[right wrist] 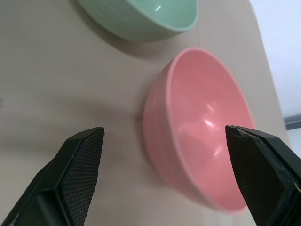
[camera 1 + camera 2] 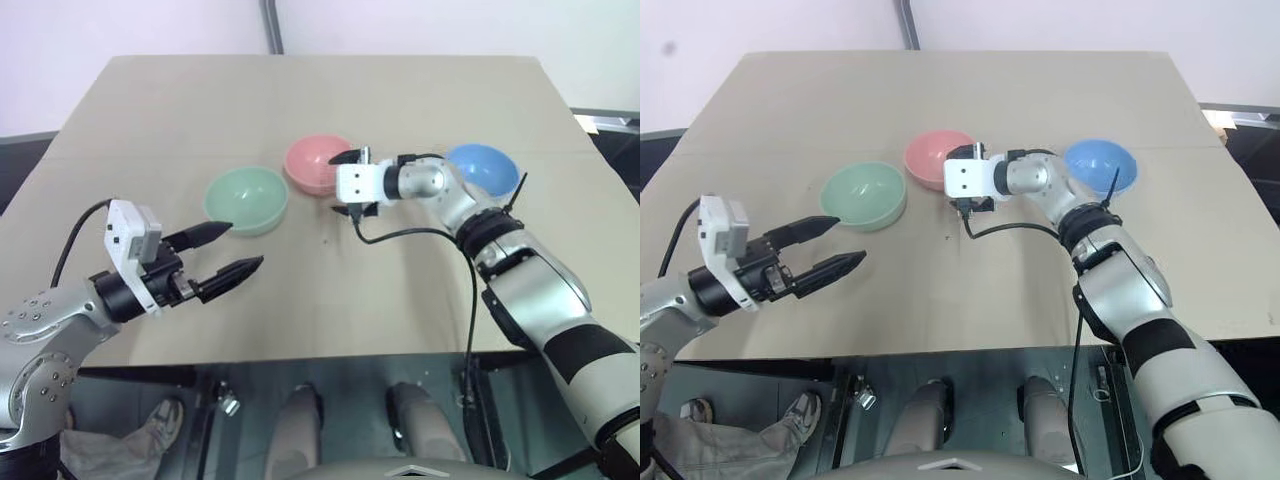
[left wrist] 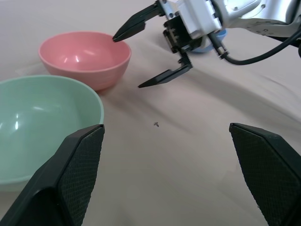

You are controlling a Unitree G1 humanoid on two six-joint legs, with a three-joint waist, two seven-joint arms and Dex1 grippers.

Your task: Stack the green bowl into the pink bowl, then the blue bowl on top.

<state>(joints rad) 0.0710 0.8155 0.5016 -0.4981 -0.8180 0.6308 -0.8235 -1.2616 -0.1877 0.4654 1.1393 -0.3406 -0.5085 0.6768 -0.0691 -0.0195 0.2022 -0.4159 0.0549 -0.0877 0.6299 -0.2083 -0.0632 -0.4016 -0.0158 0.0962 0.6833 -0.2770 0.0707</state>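
Observation:
Three bowls stand in a row on the table. The mint-green bowl (image 2: 246, 200) is on the left, the salmon-pink bowl (image 2: 315, 163) in the middle, and the sky-blue bowl (image 2: 485, 167) on the right, partly behind my right arm. My right gripper (image 2: 338, 186) is open beside the pink bowl's right side, with one fingertip (image 3: 117, 36) at the bowl's rim and the other lower, just above the table. My left gripper (image 2: 243, 246) is open and empty, hovering just in front of the green bowl and pointing right, past it.
The beige table (image 2: 300, 100) has bare room behind and in front of the bowls. A black cable (image 2: 420, 232) loops from my right wrist over the tabletop. The table's front edge runs below my left gripper.

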